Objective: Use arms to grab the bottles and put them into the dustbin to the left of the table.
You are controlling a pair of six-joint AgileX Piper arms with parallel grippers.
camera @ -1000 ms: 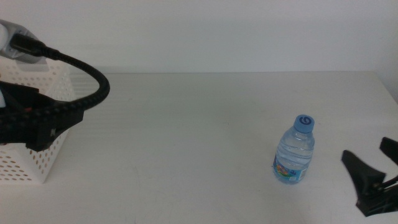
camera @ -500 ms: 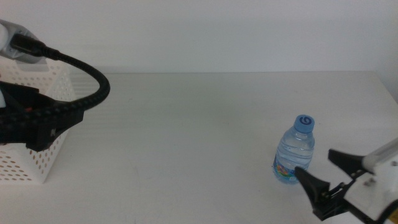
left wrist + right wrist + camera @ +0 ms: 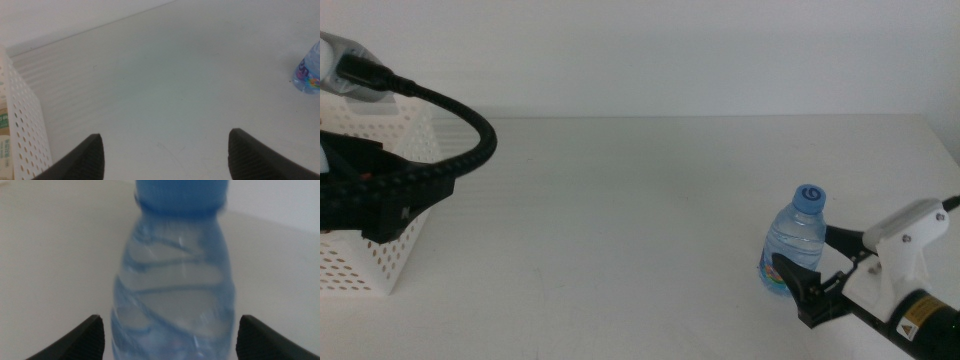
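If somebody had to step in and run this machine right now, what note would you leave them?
Right end effector: open, jaws on either side of the blue-capped water bottle, which stands upright on the table; not yet closed.
Left end effector: open, holding nothing, beside the white dustbin at the table's left.
Done: a labelled item already shows through the dustbin wall; I cannot tell which.
Left to do: grip the bottle, carry it across, drop it in.

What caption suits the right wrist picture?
Open right gripper closing in on an upright blue-capped water bottle on the white table.
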